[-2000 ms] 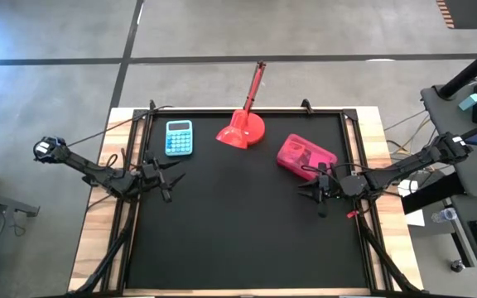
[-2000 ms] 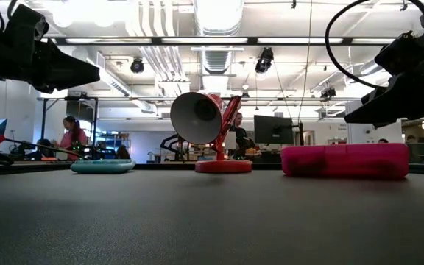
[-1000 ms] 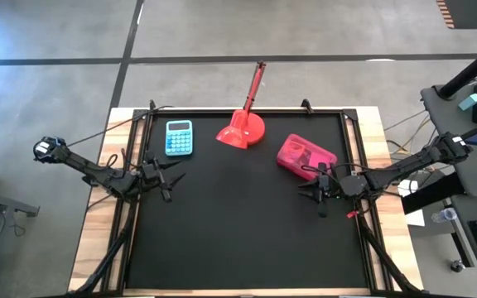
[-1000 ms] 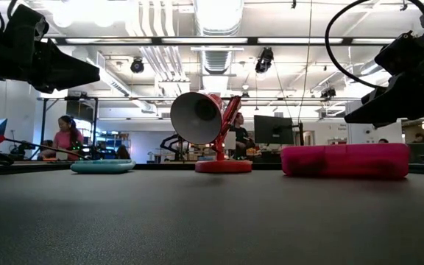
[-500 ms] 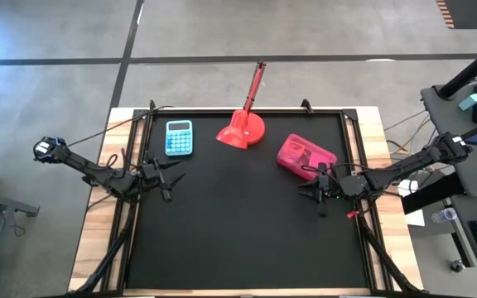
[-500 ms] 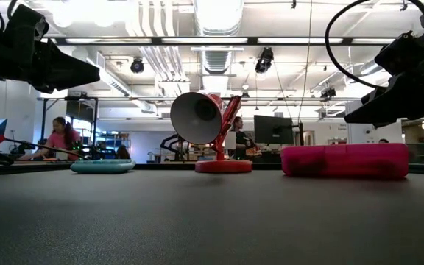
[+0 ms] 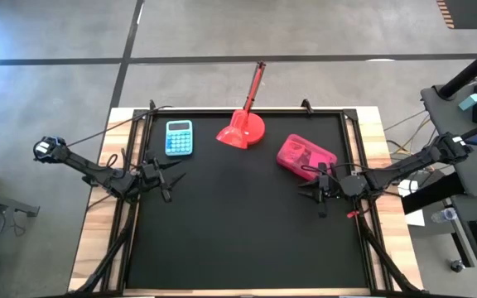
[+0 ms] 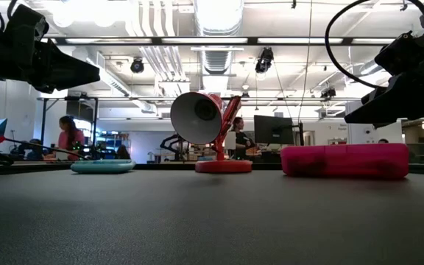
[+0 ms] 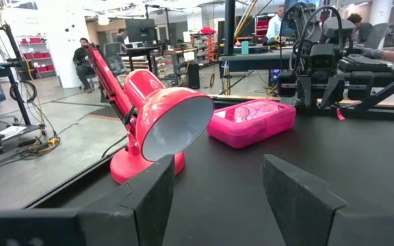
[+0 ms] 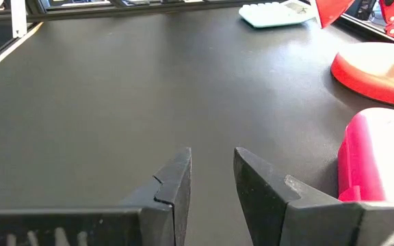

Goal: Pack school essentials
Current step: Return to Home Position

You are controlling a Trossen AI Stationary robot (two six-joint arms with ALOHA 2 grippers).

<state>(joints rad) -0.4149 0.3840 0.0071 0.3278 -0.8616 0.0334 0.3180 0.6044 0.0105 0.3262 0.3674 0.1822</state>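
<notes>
Both arms hover over the black table mat (image 7: 238, 232), well apart. The left gripper (image 7: 169, 177) is spread wide and empty. The right gripper (image 7: 311, 192) shows only a narrow gap and holds nothing. Just beyond the right gripper's fingers lies the closed pink plastic supply box (image 7: 305, 156), its contents partly visible. Farther back stands the red desk lamp (image 7: 241, 131), and beyond the left gripper lies the light-blue calculator (image 7: 179, 137).

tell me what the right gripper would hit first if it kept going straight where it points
Probably only the bare black mat: the right gripper hangs tilted slightly down, its fingers open, with nothing ahead. The pink box and red lamp lie off to one side. Depth is unclear.
</notes>
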